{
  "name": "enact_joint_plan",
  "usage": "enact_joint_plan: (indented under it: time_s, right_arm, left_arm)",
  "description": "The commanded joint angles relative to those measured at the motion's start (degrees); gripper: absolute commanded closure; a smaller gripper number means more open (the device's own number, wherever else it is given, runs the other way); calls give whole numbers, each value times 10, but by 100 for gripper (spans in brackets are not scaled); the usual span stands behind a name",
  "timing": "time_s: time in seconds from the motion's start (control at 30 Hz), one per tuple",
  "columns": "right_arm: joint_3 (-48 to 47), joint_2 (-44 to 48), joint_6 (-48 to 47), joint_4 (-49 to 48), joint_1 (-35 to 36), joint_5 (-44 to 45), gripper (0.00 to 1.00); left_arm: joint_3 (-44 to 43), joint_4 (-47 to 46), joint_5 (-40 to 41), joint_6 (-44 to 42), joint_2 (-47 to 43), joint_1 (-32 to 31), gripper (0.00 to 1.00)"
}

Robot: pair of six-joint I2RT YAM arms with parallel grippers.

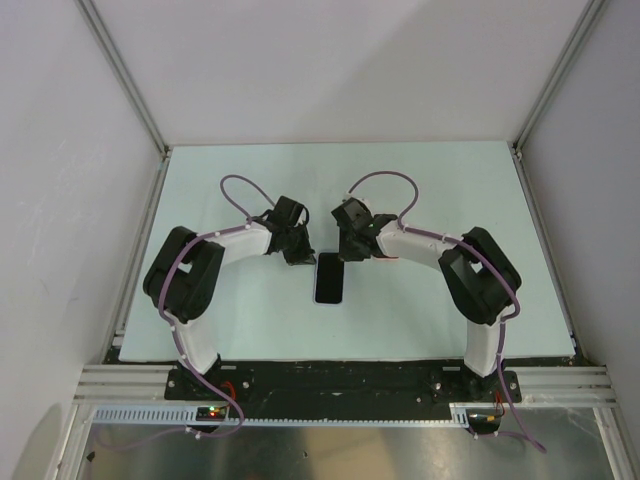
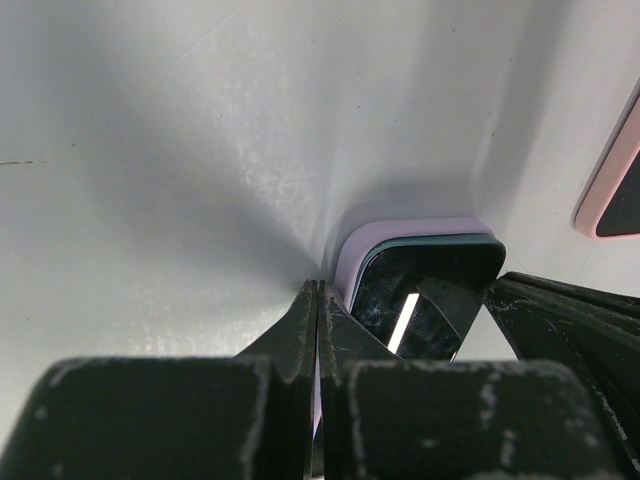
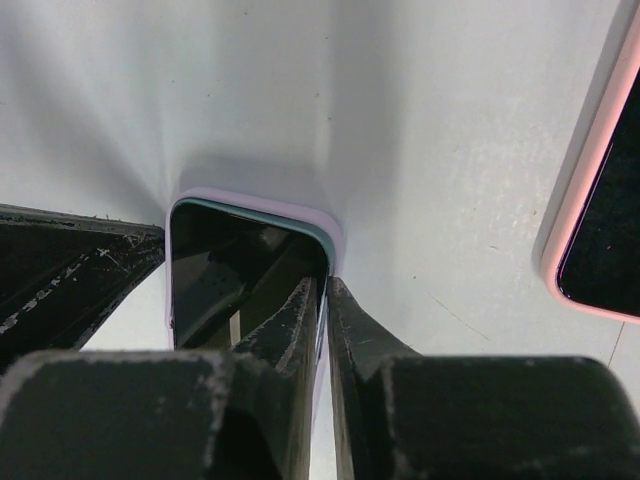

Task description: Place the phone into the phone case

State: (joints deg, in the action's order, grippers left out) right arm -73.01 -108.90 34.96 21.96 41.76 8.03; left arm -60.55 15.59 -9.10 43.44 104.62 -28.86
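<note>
The phone, dark-screened with a teal rim, lies flat at the table's middle inside a lilac phone case. In the left wrist view the phone shows inside the case's rim. My left gripper is shut and holds nothing. Its tips are on the table against the case's far left corner. My right gripper straddles the case's right edge near the far corner. One finger lies over the phone screen and the other outside the wall, pinched on that edge. From above, the left gripper and right gripper meet at the phone's far end.
A second dark slab with a pink rim lies on the table just right of the case. It also shows in the left wrist view and is mostly hidden under the right arm from above. White walls and metal rails ring the pale mat.
</note>
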Motion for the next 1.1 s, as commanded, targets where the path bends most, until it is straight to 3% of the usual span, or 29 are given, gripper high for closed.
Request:
enact_joint_plan:
  time_s: [0.0, 0.23, 1.07]
  right_arm:
    - [-10, -24, 1, 9, -1, 3, 90]
    - [-3, -32, 4, 25, -7, -2, 96]
    - [46, -114, 41, 7, 46, -6, 98]
  left_arm:
    - [-18, -2, -20, -11, 6, -8, 100]
    - [-21, 0, -21, -13, 8, -8, 100]
    - [-25, 3, -25, -18, 6, -5, 100]
